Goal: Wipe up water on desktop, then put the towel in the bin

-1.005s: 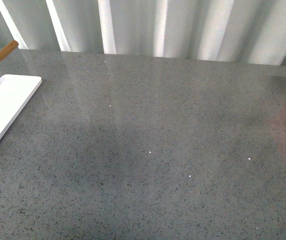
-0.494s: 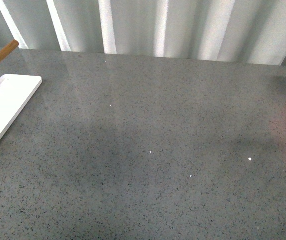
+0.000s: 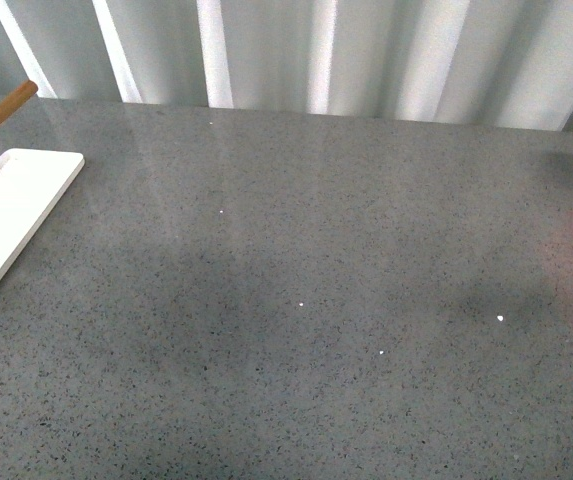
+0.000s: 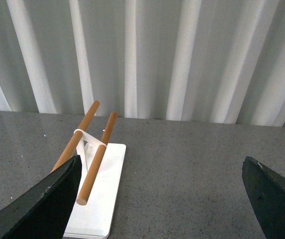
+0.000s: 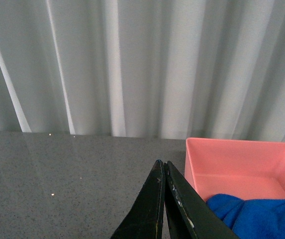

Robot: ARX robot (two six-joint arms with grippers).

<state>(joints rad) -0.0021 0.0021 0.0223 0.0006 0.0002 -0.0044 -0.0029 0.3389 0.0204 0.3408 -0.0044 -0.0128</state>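
Towel (image 5: 261, 219) sits inside the bin (image 5: 232, 159) — from my right wrist view I see the blue cloth bunched against the pink box's near wall, part of it cut off by the frame edge. My right gripper (image 5: 163, 199) has its two dark fingers pressed together with nothing between them, raised over the bench (image 3: 296, 330) beside the bin. My left gripper (image 4: 159, 199) is spread wide, holding nothing, its fingers at either edge of that wrist view. Beyond it stands a white board (image 4: 100, 199) carrying two wooden rods (image 4: 95, 157). On the front view only a pink corner of the bin shows at the right edge.
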